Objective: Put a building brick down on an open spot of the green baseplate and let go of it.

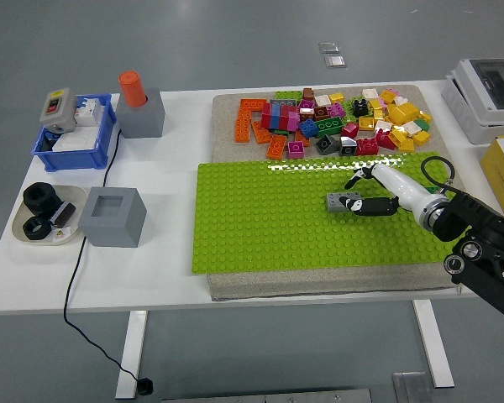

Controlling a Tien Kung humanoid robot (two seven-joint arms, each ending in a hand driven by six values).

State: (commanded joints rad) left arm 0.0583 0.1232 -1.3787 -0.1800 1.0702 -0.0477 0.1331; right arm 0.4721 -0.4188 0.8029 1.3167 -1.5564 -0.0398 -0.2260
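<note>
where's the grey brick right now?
Head view: the grey brick sits on the green baseplate, right of its centre, with the right robot hand against its right end, below the loose brick pile.

Layout of the table (176, 277), clock directions taken from the baseplate (260, 227) centre. The baseplate lies on a mat (227, 113) right of table centre. At 12 to 1 o'clock, behind the baseplate on the same mat, lies the pile of bricks (332, 122). On the baseplate, toward 3 o'clock, sits a single brick (340, 201); the right hand (385, 191) is just to its right, touching it. At 9 o'clock stands a hollow block (112, 217), with a dish of nuts (44, 214) farther left. At 10 o'clock stand a block holding a cylinder (139, 107) and a bin (74, 134). At 2 o'clock, at the table's right end, sits an electrical box (491, 88).
</note>
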